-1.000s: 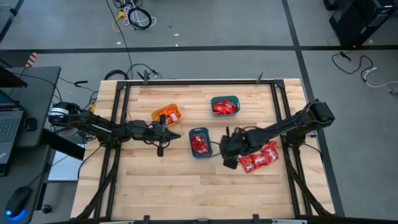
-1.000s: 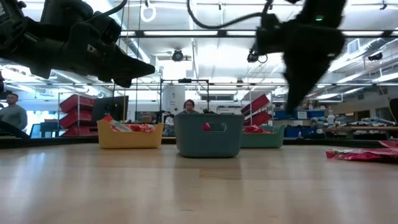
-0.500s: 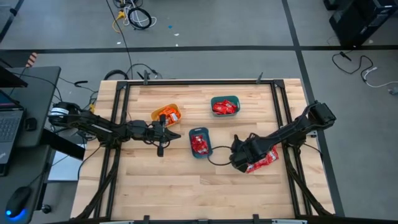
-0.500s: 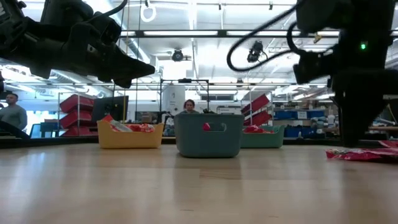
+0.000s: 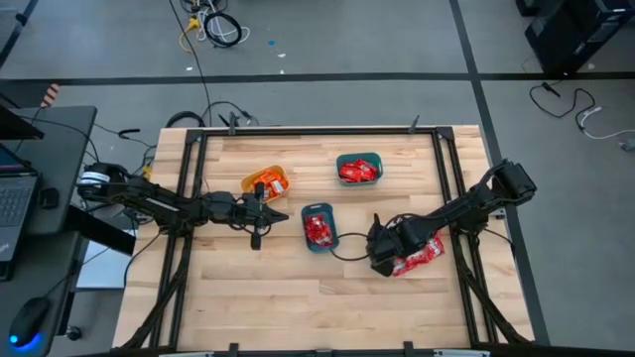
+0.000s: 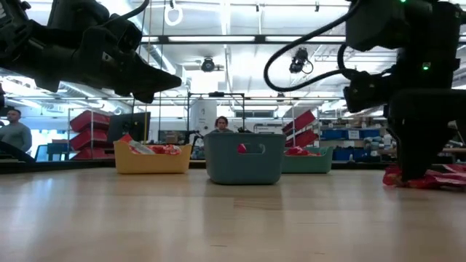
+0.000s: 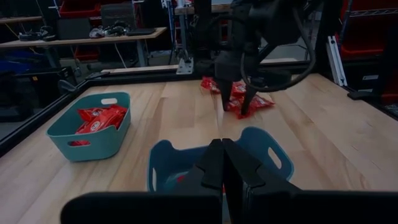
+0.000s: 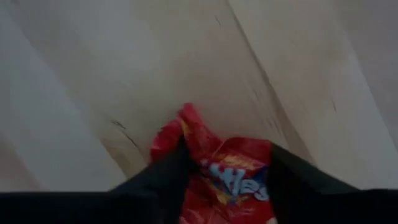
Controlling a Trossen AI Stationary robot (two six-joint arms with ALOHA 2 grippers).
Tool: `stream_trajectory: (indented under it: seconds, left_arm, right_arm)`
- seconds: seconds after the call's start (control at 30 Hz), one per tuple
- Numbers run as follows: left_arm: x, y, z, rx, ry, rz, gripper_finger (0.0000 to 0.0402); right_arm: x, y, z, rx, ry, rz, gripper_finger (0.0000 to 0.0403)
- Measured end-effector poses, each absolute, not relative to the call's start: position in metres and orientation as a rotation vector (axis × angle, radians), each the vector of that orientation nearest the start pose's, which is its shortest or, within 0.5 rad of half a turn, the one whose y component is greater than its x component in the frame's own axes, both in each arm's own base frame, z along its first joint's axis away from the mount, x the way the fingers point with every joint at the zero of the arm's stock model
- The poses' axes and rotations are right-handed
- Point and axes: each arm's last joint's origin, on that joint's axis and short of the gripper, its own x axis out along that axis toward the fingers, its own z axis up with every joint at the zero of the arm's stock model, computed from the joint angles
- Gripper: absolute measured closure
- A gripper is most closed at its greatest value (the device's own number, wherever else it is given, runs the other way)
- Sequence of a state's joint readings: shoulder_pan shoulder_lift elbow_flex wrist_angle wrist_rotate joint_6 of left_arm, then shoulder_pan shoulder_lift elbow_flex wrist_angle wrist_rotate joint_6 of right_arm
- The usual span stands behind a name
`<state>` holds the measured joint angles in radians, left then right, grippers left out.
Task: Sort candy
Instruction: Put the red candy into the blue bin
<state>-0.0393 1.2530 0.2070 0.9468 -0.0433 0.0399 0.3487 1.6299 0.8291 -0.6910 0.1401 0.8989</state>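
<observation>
A pile of red candy packets lies on the table's right side, also seen in the low view and the left wrist view. My right gripper is open and down at the pile's left end. Its fingers stand either side of a red packet with white letters. My left gripper is shut and hovers left of the blue bin, holding nothing. My right gripper comes at the pile from above, pointing down. Its open fingers stand on either side of one red packet at the pile's left end, which lies on the table. I cannot tell whether the fingers touch it.
Three small bins stand mid-table. A yellow one holds orange-and-white packets, a teal one holds red packets, and the blue one holds red sweets. Black frame rails run along the table's sides. Bare wood lies toward the near edge. A person stands far behind.
My right gripper has swung from beside the blue bin toward the table's right and near side and come down onto the left end of the candy pile. My left arm has kept still.
</observation>
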Motion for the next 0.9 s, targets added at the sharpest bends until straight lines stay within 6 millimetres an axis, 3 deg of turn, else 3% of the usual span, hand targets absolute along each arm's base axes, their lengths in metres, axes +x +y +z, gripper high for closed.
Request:
stream_trajectory:
  seconds: [0.2,0.37,0.57,0.77,0.9]
  left_arm:
    - [0.208,-0.007,0.163,0.043,0.099,0.002,0.0399]
    - [0.208,-0.007,0.163,0.043,0.099,0.002,0.0399]
    - [0.208,-0.007,0.163,0.043,0.099,0.002,0.0399]
    - [0.208,-0.007,0.163,0.043,0.099,0.002,0.0399]
    - [0.208,-0.007,0.163,0.043,0.099,0.002,0.0399]
  right_arm:
    - [0.266,0.080,0.157,0.256,1.274,-0.417,0.0357]
    - [0.292,0.075,0.180,0.166,1.122,-0.351,0.0370]
    - [0.326,0.065,0.205,0.148,0.838,-0.239,0.0346]
    - [0.337,0.052,0.212,0.130,0.748,-0.233,0.0374]
    - [0.340,0.051,0.214,0.140,0.708,-0.229,0.0367]
